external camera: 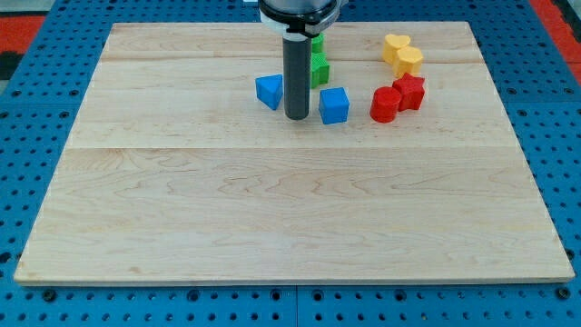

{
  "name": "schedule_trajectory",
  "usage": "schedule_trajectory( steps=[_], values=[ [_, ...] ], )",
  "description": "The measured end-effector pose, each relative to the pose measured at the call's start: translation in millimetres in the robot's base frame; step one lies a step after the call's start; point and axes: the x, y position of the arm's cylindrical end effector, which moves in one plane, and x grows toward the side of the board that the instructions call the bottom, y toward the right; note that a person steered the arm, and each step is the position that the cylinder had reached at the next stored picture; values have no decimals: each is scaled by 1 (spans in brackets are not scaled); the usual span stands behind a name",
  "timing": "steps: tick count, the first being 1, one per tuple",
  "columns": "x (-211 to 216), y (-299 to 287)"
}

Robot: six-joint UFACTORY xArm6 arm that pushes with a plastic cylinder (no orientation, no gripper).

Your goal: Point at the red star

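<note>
Arm, end section: a straight cylindrical rod (297, 77), dark grey to black with a faint lengthwise sheen, ended in my tip (297, 118), cut flat and plain. Above sat a wider round collar (300, 12), black beneath, with a pale silvery-white band around it.

Board (272, 209) pale wood, smooth, matt, visible grain; blue pegboard (36, 100) beneath; rod (297, 82) dark, matt
</note>
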Motion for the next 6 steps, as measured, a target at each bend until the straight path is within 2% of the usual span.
schedule_trajectory(
  steps=[2, 4, 5, 6],
  values=[
    [-20, 20],
    [-14, 38],
    [20, 25],
    [65, 45]
  ],
)
